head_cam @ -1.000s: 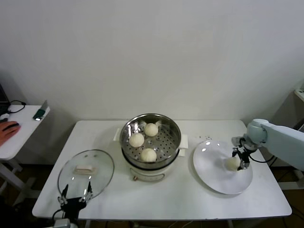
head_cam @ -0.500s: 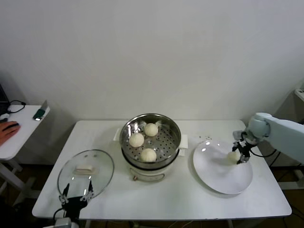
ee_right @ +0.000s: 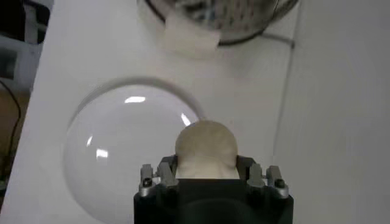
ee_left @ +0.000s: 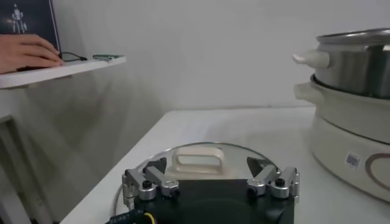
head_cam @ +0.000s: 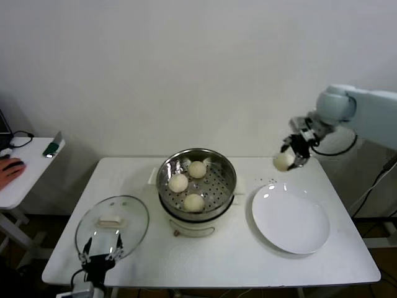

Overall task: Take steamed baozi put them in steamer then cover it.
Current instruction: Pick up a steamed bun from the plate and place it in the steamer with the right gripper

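Note:
Three baozi [head_cam: 193,202] lie in the shiny steamer [head_cam: 196,162] on its cream pot base at the table's middle. My right gripper [head_cam: 290,155] is raised high above the table, to the right of the steamer and beyond the plate, shut on another baozi [head_cam: 283,161], which shows between the fingers in the right wrist view [ee_right: 206,149]. The glass cover [head_cam: 112,225] lies flat at the front left with its cream handle [ee_left: 198,162] up. My left gripper [head_cam: 98,258] hangs open at the cover's near edge, its fingers [ee_left: 152,178] apart with nothing between them.
A bare white plate [head_cam: 290,220] lies right of the steamer, under and in front of the raised gripper. A small side table [head_cam: 22,171] stands at the left with a person's hand [head_cam: 8,170] on it. A white wall runs behind the table.
My right gripper closed on the baozi on the plate and lifted it up and toward the back left. The plate is now bare. The left arm has not moved.

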### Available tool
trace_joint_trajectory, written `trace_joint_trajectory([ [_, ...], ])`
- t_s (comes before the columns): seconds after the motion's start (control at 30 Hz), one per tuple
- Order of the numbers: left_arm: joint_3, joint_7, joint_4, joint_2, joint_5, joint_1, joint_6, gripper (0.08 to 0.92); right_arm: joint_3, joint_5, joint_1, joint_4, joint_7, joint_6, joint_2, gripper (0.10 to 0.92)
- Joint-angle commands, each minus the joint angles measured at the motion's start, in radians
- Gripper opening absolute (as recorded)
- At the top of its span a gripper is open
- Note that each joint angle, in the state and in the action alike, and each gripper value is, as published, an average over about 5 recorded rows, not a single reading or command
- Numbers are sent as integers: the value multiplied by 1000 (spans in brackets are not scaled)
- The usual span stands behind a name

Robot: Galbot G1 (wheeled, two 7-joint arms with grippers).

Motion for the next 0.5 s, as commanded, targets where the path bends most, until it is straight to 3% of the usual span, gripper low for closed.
trace_joint_trajectory([
  [0.03, 0, 0, -7, 4, -7, 2, 2, 823, -1, 286, 180, 198, 105, -130, 191, 642],
  [0.5, -7, 0, -11, 8, -18, 3, 3, 823, 70, 293, -134, 77, 268, -261, 387, 645],
])
